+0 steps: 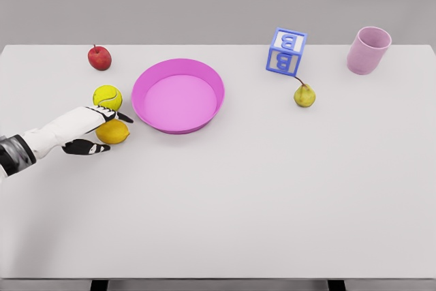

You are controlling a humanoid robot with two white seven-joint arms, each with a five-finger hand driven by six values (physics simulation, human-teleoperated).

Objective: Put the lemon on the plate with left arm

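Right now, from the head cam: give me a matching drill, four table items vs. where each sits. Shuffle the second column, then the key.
Things
1. lemon
2. apple
3. pear
4. cup

Places
A. far right corner of the table
B. just in front of the letter block
C. at the left hand, left of the plate
D. far left, behind the tennis ball

Pairs: 1-C, 2-D, 3-B, 4-A
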